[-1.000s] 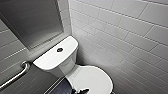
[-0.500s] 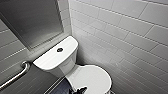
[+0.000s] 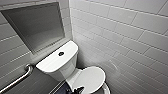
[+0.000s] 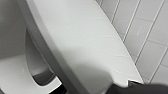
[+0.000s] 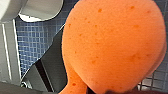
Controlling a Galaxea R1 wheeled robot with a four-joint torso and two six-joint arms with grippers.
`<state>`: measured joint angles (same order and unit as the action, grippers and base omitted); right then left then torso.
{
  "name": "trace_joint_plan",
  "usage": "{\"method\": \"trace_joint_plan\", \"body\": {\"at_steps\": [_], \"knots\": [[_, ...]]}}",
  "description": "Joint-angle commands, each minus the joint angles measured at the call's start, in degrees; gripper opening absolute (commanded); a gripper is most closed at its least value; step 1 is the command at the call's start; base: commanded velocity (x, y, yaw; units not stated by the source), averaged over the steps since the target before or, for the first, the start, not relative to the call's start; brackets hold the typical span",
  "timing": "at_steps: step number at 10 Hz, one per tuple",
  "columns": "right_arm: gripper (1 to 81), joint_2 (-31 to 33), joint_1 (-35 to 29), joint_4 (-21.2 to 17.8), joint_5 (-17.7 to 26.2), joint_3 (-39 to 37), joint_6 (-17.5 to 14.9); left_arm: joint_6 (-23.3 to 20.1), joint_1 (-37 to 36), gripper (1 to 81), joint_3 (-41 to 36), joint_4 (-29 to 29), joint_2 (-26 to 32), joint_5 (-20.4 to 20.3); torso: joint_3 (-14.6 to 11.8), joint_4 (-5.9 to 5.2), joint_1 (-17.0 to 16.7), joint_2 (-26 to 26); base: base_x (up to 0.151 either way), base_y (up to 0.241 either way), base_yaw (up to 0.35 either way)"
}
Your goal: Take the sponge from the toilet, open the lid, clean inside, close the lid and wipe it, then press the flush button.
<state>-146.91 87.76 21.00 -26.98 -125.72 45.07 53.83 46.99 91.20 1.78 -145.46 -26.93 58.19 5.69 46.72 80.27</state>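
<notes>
The white toilet [image 3: 57, 63] stands in the corner, with the round dark flush button [image 3: 61, 53] in the middle of its tank top. The white oval lid [image 3: 91, 78] is partly raised off the bowl. At its near edge is my left gripper [image 3: 78, 89], open. In the left wrist view the lid [image 4: 82, 42] runs close by, slanted, with a dark gap and the white rim [image 4: 15, 75] beneath it. A dark part of the left gripper [image 4: 132, 86] sits at the lid's edge. The orange-red sponge [image 5: 110, 47] looms large in the right wrist view, with my right gripper shut on it.
A chrome grab bar [image 3: 17, 78] runs along the wall left of the tank. A grey recessed niche [image 3: 37, 25] sits above it. White tiled wall [image 3: 125, 37] closes in on the right of the toilet. Blue mosaic floor [image 5: 35, 45] lies below the sponge.
</notes>
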Motion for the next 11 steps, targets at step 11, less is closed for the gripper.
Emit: {"method": "trace_joint_plan", "body": {"at_steps": [11], "knots": [[1.0, 1.9, 1.1, 1.3, 2.6, 0.7, 0.0, 16.3, -6.5, 81.1, -5.3, -3.5, 10.1, -17.5, -0.3, 0.0, 0.0, 0.0, 0.0, 0.0, 0.0]]}}
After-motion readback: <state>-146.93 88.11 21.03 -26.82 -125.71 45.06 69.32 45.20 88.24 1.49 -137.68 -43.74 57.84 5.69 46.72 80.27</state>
